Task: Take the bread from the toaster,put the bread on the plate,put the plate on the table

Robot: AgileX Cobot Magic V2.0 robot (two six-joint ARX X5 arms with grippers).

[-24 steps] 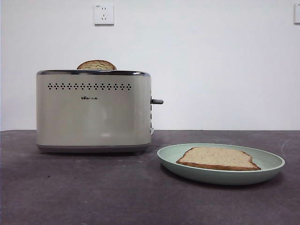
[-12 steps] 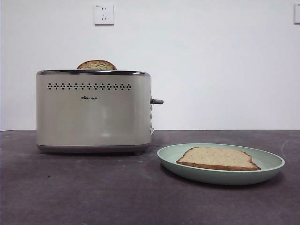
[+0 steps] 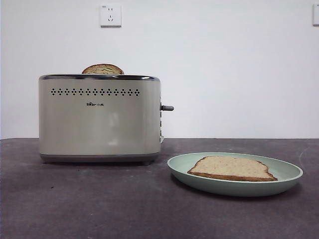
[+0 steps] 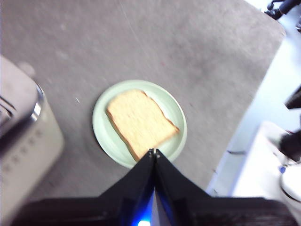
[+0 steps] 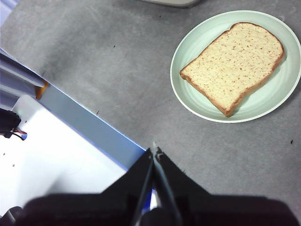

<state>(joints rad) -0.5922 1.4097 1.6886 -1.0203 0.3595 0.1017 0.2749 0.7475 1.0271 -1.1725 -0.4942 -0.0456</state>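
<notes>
Grey table (image 3: 99, 209) under everything, cream toaster (image 3: 99, 117) standing on it, and I've got one slice (image 3: 102, 69) poking up from its slot, dome upward. Just beside it, the green plate (image 3: 286, 174) sits flat with another slice (image 3: 232, 168) on it. My left gripper (image 4: 154, 151) hangs above the plate, toaster off to one side; I'd say it's nearer. Right gripper (image 5: 154, 149) waits by the table's edge. Both pressed together, holding nothing.

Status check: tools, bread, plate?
Both tools shut, high above the table. One slice flat on plate; another in toaster. No obstruction.
</notes>
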